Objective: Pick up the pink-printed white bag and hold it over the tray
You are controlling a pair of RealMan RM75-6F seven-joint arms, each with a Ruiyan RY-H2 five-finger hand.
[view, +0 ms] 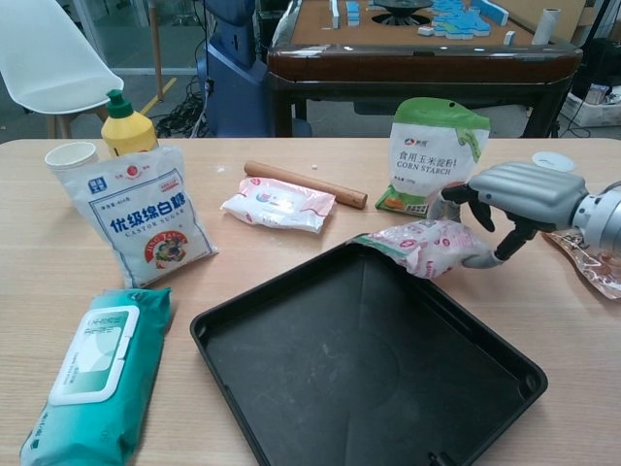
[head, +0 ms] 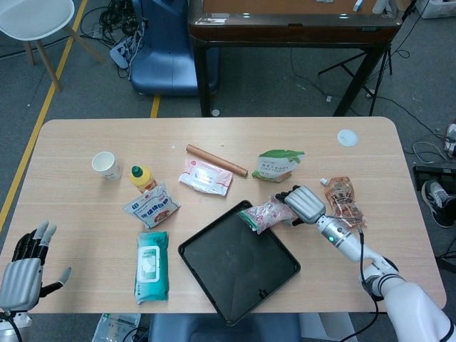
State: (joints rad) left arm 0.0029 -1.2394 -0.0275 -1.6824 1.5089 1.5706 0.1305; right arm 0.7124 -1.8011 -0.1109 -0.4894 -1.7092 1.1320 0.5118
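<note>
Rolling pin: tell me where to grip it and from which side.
Grip the rolling pin at its bare middle, fingers coming down from above and closing across its width. It lies flat and slanted on the table; the wipes pack sits close along its near side, so avoid a side approach.
</note>
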